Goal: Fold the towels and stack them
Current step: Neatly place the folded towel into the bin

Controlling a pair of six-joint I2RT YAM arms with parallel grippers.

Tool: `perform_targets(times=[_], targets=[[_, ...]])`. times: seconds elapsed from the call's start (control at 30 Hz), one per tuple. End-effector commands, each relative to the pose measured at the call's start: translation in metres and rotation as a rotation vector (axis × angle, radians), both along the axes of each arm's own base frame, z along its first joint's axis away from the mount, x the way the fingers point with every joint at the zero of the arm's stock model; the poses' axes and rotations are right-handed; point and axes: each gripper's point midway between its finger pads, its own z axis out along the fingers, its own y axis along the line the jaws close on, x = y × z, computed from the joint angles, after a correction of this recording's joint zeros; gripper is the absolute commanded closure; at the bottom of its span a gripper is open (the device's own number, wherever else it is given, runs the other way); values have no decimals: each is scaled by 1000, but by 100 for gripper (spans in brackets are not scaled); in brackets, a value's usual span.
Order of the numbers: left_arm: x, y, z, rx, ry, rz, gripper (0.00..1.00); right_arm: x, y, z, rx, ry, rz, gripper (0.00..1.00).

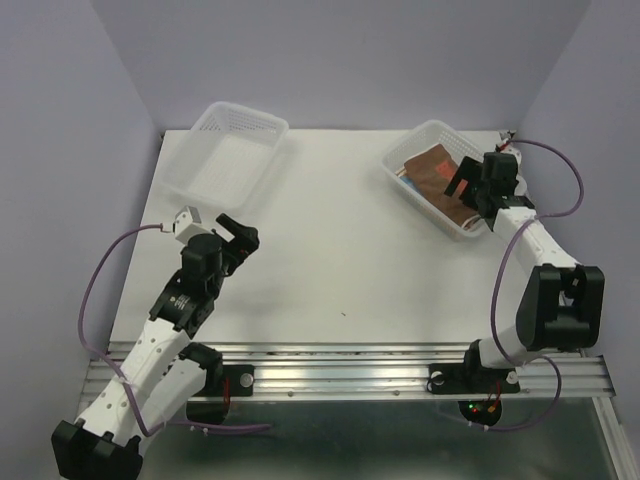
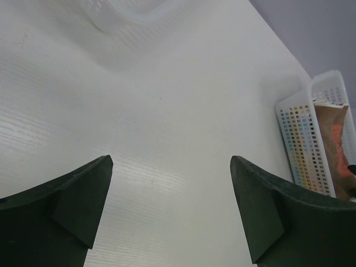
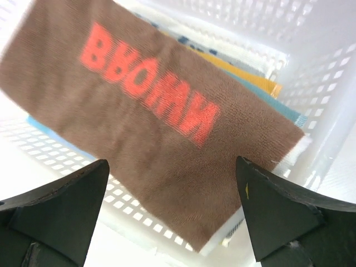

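Note:
A stack of folded towels lies in the right mesh basket (image 1: 420, 140). The brown towel (image 1: 432, 168) with red letters is on top; it fills the right wrist view (image 3: 150, 122). Under it show edges of a yellow towel (image 3: 253, 82), a light blue towel (image 3: 286, 111) and a white towel (image 3: 194, 41). My right gripper (image 1: 470, 185) is open and empty, hovering just above the basket's near end and the brown towel's edge (image 3: 172, 178). My left gripper (image 1: 240, 235) is open and empty above bare table at the left (image 2: 172, 167). The towel stack also shows at the far right of the left wrist view (image 2: 334, 139).
A second clear mesh basket (image 1: 225, 150) stands at the back left, with nothing visible in it. The white table (image 1: 340, 260) lies between the two arms. Purple-grey walls close the back and sides. A metal rail (image 1: 350, 365) runs along the near edge.

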Motion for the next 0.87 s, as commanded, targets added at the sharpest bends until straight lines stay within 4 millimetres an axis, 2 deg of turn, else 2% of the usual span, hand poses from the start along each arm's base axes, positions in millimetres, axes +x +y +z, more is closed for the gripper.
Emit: perform_targets(times=[0.0, 0.03, 0.07, 0.1, 0.13, 0.17, 0.23, 0.37, 0.6, 0.83], targets=[[-3, 3, 7, 8, -28, 3, 1, 4, -3, 102, -31, -231, 6, 0], [-3, 4, 8, 6, -33, 7, 1, -3, -4, 112, -29, -258, -5, 0], [-3, 5, 12, 3, -47, 16, 1, -12, -5, 111, -17, -265, -24, 0], [-3, 7, 15, 3, -54, 27, 1, -27, -6, 130, -17, -326, -36, 0], [-2, 10, 19, 5, -58, 40, 1, -34, -6, 137, -14, -359, -47, 0], [-2, 13, 29, 8, -74, 58, 1, -44, -6, 122, 1, -348, -60, 0], [-3, 17, 42, 10, -87, 72, 1, -61, -6, 147, 5, -458, -70, 0], [-5, 22, 50, 8, -102, 95, 1, -79, -9, 151, 13, -474, -101, 0], [-6, 25, 41, 16, -87, 111, 1, -86, -14, 162, -3, -490, -124, 0], [-8, 27, 36, 15, -78, 119, 1, -85, -15, 157, -8, -457, -131, 0]])
